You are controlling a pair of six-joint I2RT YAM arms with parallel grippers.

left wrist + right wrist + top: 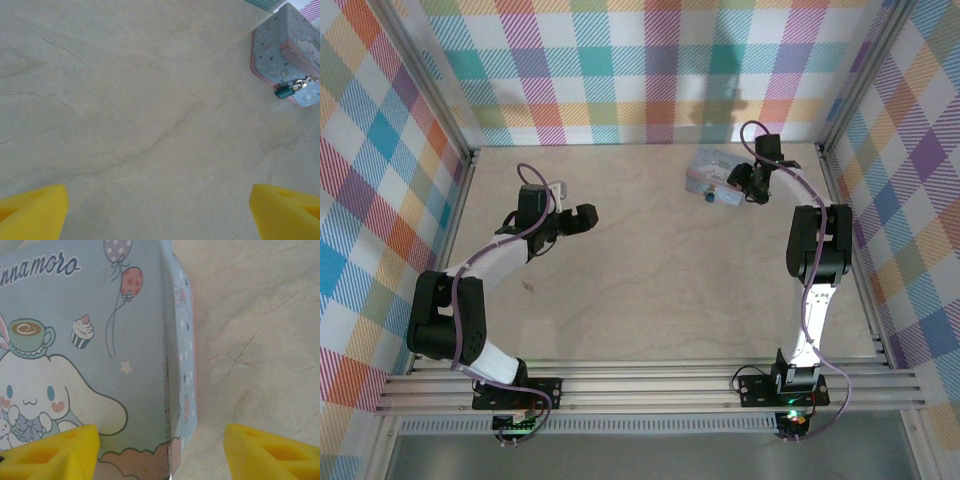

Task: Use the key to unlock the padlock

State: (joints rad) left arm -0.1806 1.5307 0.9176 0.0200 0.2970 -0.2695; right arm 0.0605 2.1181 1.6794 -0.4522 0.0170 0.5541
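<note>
From the top camera, I am seeing the left pincer (pixel 582 217) hanging spread over the bare left half of the table (pixel 650 290), holding nothing. The right pincer (pixel 745 182) is hovering at the far right corner, right at the pale blue tin (pixel 712 172); from here I cannot tell how wide it is standing. The padlock (pixel 707 197) is showing as a tiny blue dot at the tin's near edge.

Through the left wrist camera, both yellow fingers (pixel 32 210) are sitting wide apart at the bottom corners, with bare table between them and nothing touching them. Well beyond, the padlock (pixel 286 91) is hanging off the tin's side: a small teal-blue body, with a shiny metal bit (pixel 301 83) joining it to the tin.

Through the right wrist camera, the right pincer's fingers (pixel 50 452) are standing apart, astride the tin's corner: one over the cartoon-printed lid, the other over the table beside the tin. Whether either pad is touching the tin I cannot tell
</note>
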